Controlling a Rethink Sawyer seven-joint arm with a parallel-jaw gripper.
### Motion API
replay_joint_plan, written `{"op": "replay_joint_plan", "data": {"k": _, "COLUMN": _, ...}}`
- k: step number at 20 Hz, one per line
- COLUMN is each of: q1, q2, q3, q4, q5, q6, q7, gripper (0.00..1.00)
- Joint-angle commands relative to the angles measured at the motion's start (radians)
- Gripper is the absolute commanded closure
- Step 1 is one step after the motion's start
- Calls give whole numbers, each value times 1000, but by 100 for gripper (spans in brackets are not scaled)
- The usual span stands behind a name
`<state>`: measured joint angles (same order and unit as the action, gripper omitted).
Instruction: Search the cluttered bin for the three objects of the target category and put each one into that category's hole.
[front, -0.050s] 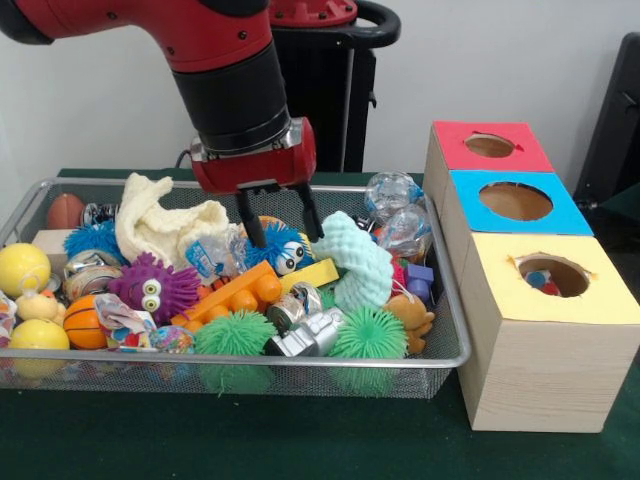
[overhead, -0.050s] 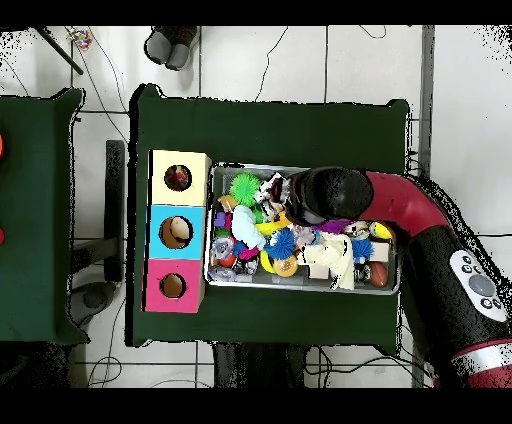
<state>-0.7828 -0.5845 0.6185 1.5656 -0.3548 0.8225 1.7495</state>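
Front view: nearest the camera, the wire bin (front, -0.050s: 440, 352) sits on the green table (front, -0.050s: 300, 440), packed with toys. Along its near wall lie two green spiky balls (front, -0.050s: 236, 335) and, between them, a silver toy (front, -0.050s: 312, 335). At the near left are two yellow balls (front, -0.050s: 24, 268), an orange ball (front, -0.050s: 84, 322) and a purple googly-eyed creature (front, -0.050s: 153, 288). An orange block (front, -0.050s: 232, 292) and a yellow block (front, -0.050s: 312, 274) lie mid-bin, with a brown plush (front, -0.050s: 412, 316) to the right. A mint foam piece (front, -0.050s: 358, 262) stands tilted beside them.

Right of the bin, touching or just beside its wall, stands a row of three wooden boxes, each with a round hole in its lid: yellow box (front, -0.050s: 545, 330) nearest, blue box (front, -0.050s: 515, 203) behind it, red box (front, -0.050s: 490, 146) farthest. Something small shows inside the yellow box's hole; what it is cannot be told.

Mid-bin, the gripper (front, -0.050s: 280, 216) hangs from the red and black arm (front, -0.050s: 235, 95), fingers (front, -0.050s: 250, 218) spread apart and empty, tips just above a blue fuzzy googly-eyed toy (front, -0.050s: 278, 248). Contact cannot be told. Which items form the target category cannot be told; all clutter lies in the bin.

Farther back are a cream cloth (front, -0.050s: 165, 225), a blue spiky ball (front, -0.050s: 92, 240), clear plastic balls (front, -0.050s: 395, 195) and a brown ball (front, -0.050s: 66, 210).

Overhead view: the arm (overhead, -0.050s: 400, 205) covers the bin's (overhead, -0.050s: 300, 283) middle.
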Motion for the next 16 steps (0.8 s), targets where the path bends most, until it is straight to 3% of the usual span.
{"op": "replay_joint_plan", "data": {"k": 1, "q1": -37, "q2": 81, "q3": 54, "q4": -118, "q5": -54, "q6": 158, "q7": -322, "gripper": 0}}
{"op": "replay_joint_plan", "data": {"k": 11, "q1": -16, "q2": 150, "q3": 38, "q4": -312, "q5": -102, "q6": 251, "q7": -357, "gripper": 0}}
{"op": "replay_joint_plan", "data": {"k": 16, "q1": 2, "q2": 177, "q3": 34, "q4": -347, "q5": -131, "q6": 223, "q7": -327, "gripper": 0}}
